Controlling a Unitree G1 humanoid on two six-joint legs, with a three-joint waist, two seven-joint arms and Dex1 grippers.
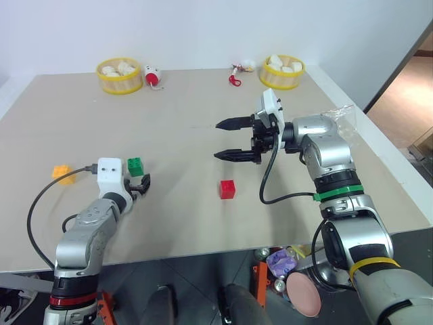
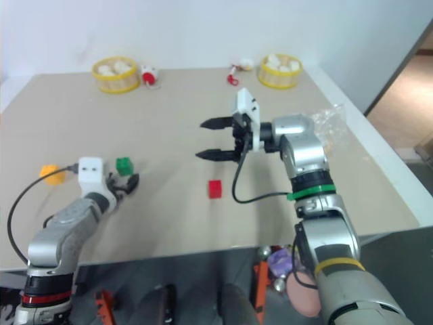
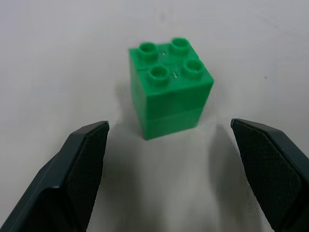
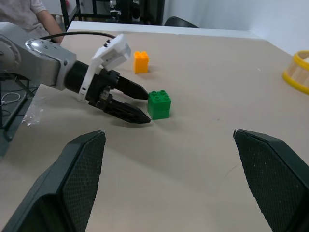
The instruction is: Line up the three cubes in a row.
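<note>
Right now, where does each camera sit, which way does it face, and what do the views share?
Left eye and right eye views: on the head, looking forward and down over the table; both arms show, with the open left pincer and open right pincer.
Left wrist view: on the left wrist, facing the green cube between its two fingers.
Right wrist view: on the right wrist, facing the left pincer, green cube and orange cube.
Shared: every view shows the green cube.

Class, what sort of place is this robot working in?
Probably a robot test lab: a bare table with toy cubes, green and red, yellow baskets, and plain white walls.
</note>
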